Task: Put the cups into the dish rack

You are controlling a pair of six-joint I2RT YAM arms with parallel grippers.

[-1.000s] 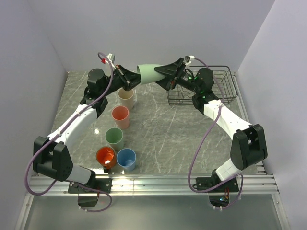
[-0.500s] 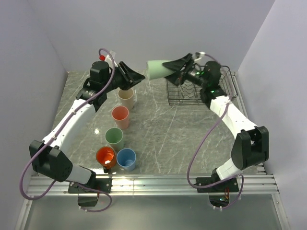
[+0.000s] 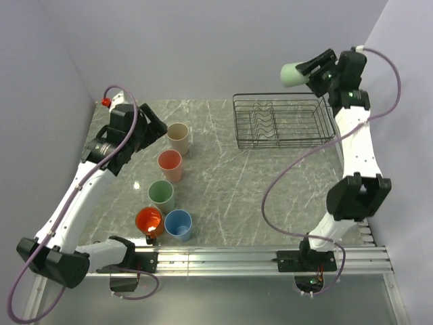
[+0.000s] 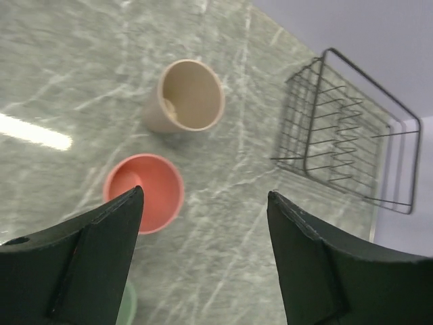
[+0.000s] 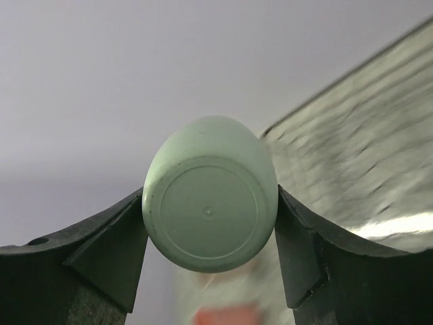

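My right gripper (image 3: 310, 70) is shut on a pale green cup (image 3: 292, 73), held on its side high above the far right corner of the dish rack (image 3: 235, 118). In the right wrist view the cup's round base (image 5: 210, 196) sits between both fingers (image 5: 111, 254). The black wire rack has nothing in it. My left gripper (image 3: 154, 128) hangs open just left of the beige cup (image 3: 178, 137), with table and part of the salmon cup in view between its fingertips (image 4: 203, 203). Below it stand the beige cup (image 4: 189, 101) and the salmon cup (image 4: 144, 191).
A column of cups runs down the left side: salmon (image 3: 170, 164), pale green (image 3: 161, 194), then the orange mug (image 3: 149, 221) beside the light blue cup (image 3: 178, 224). The rack (image 4: 345, 145) stands at the back right near the wall.
The right arm has swung the green cup up and to the right, from mid-table to above the rack's far right. The left gripper has opened and pulled back left.
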